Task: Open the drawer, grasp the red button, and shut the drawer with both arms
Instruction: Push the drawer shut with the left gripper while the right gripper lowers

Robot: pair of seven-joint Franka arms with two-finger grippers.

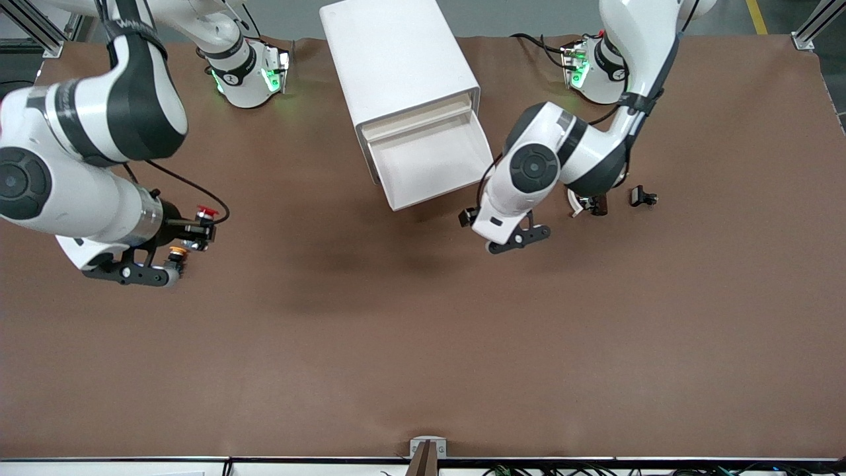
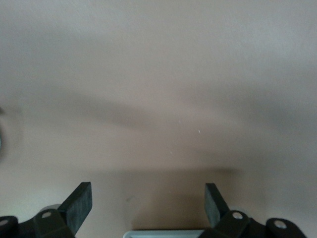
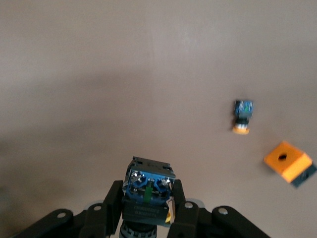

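Note:
The white cabinet (image 1: 396,59) stands at the back of the table with one drawer (image 1: 433,162) pulled open; its tray shows nothing inside. My right gripper (image 1: 200,228) is shut on the red-capped button (image 1: 207,211) and holds it over the table toward the right arm's end. In the right wrist view the gripper (image 3: 147,192) clamps the button's blue-black base (image 3: 148,186). My left gripper (image 1: 468,216) is open and empty, well above the table beside the drawer's front corner. The left wrist view shows its fingers (image 2: 79,206) spread over bare table.
A yellow-orange capped button (image 1: 175,252) lies on the table under the right hand, also in the right wrist view (image 3: 242,118), with an orange cube with a hole (image 3: 287,161) near it. Small black parts (image 1: 642,196) and a white-brown piece (image 1: 585,202) lie toward the left arm's end.

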